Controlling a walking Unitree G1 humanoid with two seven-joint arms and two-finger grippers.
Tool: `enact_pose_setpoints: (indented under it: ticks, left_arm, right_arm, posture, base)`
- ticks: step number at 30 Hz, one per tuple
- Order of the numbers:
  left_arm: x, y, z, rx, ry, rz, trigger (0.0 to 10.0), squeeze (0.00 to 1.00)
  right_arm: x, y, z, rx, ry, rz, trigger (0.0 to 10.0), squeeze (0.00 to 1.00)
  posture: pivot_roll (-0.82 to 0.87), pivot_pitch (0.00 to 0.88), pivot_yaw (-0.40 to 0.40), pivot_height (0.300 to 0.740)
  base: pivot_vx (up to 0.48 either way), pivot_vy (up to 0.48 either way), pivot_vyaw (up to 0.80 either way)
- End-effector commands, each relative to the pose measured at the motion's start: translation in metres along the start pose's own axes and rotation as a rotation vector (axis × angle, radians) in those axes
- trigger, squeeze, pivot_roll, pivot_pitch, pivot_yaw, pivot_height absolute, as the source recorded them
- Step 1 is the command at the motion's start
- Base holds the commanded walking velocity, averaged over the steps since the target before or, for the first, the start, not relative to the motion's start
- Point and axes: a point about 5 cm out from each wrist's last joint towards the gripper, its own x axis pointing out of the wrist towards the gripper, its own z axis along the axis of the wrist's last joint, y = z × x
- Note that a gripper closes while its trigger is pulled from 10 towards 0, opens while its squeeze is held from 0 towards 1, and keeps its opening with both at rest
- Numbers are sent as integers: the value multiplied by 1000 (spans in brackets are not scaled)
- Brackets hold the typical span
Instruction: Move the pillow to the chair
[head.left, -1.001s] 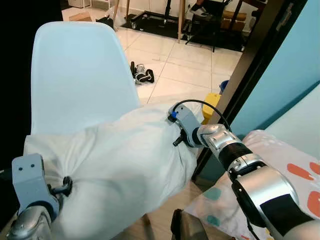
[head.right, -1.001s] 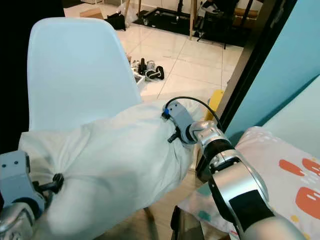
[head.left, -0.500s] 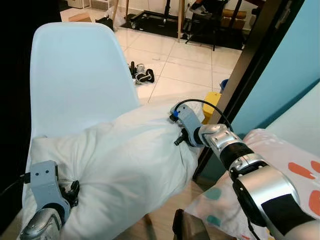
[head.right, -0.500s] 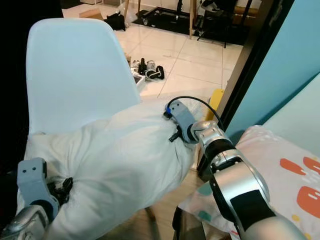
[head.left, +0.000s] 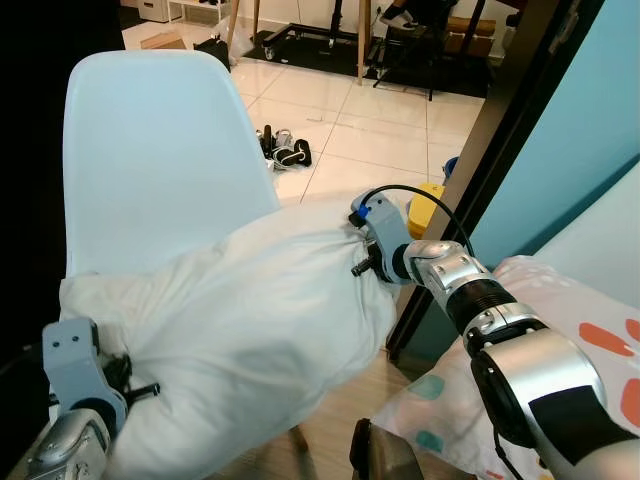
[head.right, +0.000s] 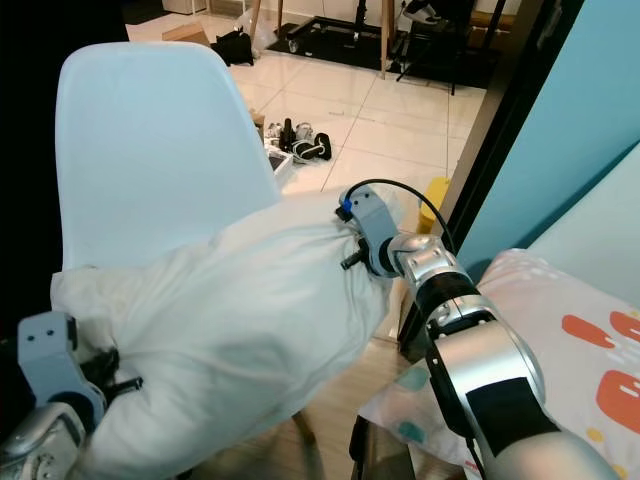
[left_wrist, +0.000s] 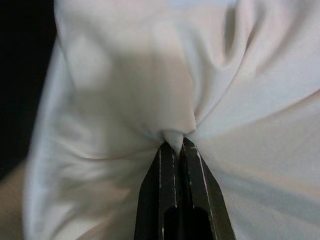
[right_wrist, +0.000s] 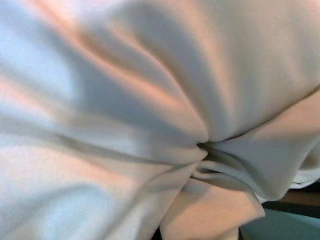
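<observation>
1. White pillow (head.left: 240, 340) held up over seat of pale blue plastic chair (head.left: 150, 160), bulk against the lower backrest, far end hanging over the seat edge toward the doorway
2. Left gripper (left_wrist: 175, 146) pinched tight on a tuck of pillow fabric at the near corner, fingers (left_wrist: 162, 175) pressed together with cloth bunched at the tips; same grip visible low on the left in the head views
3. Right gripper (head.left: 362, 255) buried in the far end of the pillow, cloth gathered into a knot of creases around it in the wrist view; fingers hidden by fabric, so can't tell if clamped or slack, though the creases suggest a grip
4. Progress judged late: pillow already over the chair but still held up by both arms, yet to be laid down on the seat
5. Left to do, by judgement: lay pillow down on the seat, let go at both ends, pull arms clear, check pillow stays put; overhanging end could drag it off once released
6. Around: tiled floor (head.left: 380, 120) with shoes (head.left: 285, 152) behind the chair, yellow object (head.left: 425, 208) by the dark door frame (head.left: 500, 150), patterned bedding (head.left: 590, 340) at right
</observation>
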Motion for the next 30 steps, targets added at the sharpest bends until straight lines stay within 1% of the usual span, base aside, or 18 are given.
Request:
enact_pose_setpoints:
  ticks: [1, 2, 3, 5, 6, 8, 13, 15, 16, 17, 19, 20, 21, 22, 23, 24, 25, 30]
  left_arm:
    - [-3, 2, 62, 85, -291, 69, 0, 0]
    - [-10, 0, 93, 109, -444, 80, 0, 0]
    - [-10, 0, 93, 109, -444, 80, 0, 0]
    - [-24, -5, 134, 196, -646, 107, 0, 0]
    - [-30, -7, 144, 231, -703, 119, 0, 0]
    - [-34, -8, 148, 263, -734, 129, 0, 0]
    - [-33, -10, 139, 308, -719, 117, 0, 0]
    - [-28, -11, 108, 329, -610, 101, 0, 0]
    - [-28, -11, 108, 329, -610, 101, 0, 0]
    - [-29, -11, 95, 336, -558, 106, 0, 0]
    - [-29, -11, 95, 336, -558, 106, 0, 0]
    - [-32, -10, 84, 338, -515, 122, 0, 0]
    - [-36, -7, 78, 346, -476, 157, 0, 0]
    - [-36, -7, 78, 346, -476, 157, 0, 0]
    - [-41, -3, 73, 352, -443, 210, 0, 0]
    - [-41, -3, 73, 352, -443, 210, 0, 0]
    - [-46, 2, 75, 359, -431, 264, 0, 0]
    - [-54, 11, 90, 386, -470, 350, 0, 0]
  right_arm:
    - [-1, -2, 13, 1, -82, -27, 10000, 0]
    - [-2, -4, 14, -16, -93, -49, 10000, 0]
    - [-2, -4, 14, -16, -93, -49, 10000, 0]
    - [-3, -6, 17, -18, -113, -77, 10000, 0]
    - [-3, -7, 20, -14, -130, -89, 10000, 0]
    - [-4, -7, 23, -12, -146, -99, 10000, 0]
    - [-3, -6, 24, -20, -152, -100, 10000, 0]
    - [0, 0, 18, -48, -118, -60, 10000, 0]
    - [0, 0, 18, -48, -118, -60, 10000, 0]
    - [2, 4, 13, -47, -92, -26, 10000, 0]
    - [2, 4, 13, -47, -92, -26, 10000, 0]
    - [4, 8, 5, -48, -60, 29, 10000, 141]
    - [5, 12, 0, -37, -41, 74, 10000, 624]
    - [5, 12, 0, -37, -41, 74, 10000, 624]
    - [5, 15, -7, -40, -16, 113, 10000, 796]
    - [5, 15, -7, -40, -16, 113, 10000, 796]
    - [5, 16, -9, -23, -16, 130, 10000, 961]
    - [5, 15, -11, -5, -17, 133, 10000, 1000]
  posture:
    - [80, 50, -150, 436]
    - [80, 50, -150, 436]
    - [80, 50, -150, 436]
    - [84, 41, -148, 436]
    - [85, 40, -146, 436]
    - [85, 37, -146, 436]
    - [92, 37, -145, 436]
    - [91, 35, -143, 436]
    - [91, 35, -143, 436]
    - [86, 35, -138, 436]
    - [86, 35, -138, 436]
    - [84, 37, -136, 436]
    - [91, 40, -137, 436]
    - [91, 40, -137, 436]
    - [93, 39, -134, 436]
    - [93, 39, -134, 436]
    - [99, 39, -137, 436]
    - [110, 35, -142, 436]
  base:
    - [0, 0, 0]
    - [0, 0, 0]
    - [0, 0, 0]
    - [0, 0, 0]
    - [0, 0, 0]
    - [0, 0, 0]
    - [0, 0, 0]
    - [0, 0, 0]
    - [0, 0, 0]
    - [0, 0, 0]
    - [0, 0, 0]
    - [0, 0, 0]
    - [0, 0, 0]
    - [0, 0, 0]
    - [0, 0, 0]
    - [0, 0, 0]
    - [0, 0, 0]
    - [0, 0, 0]
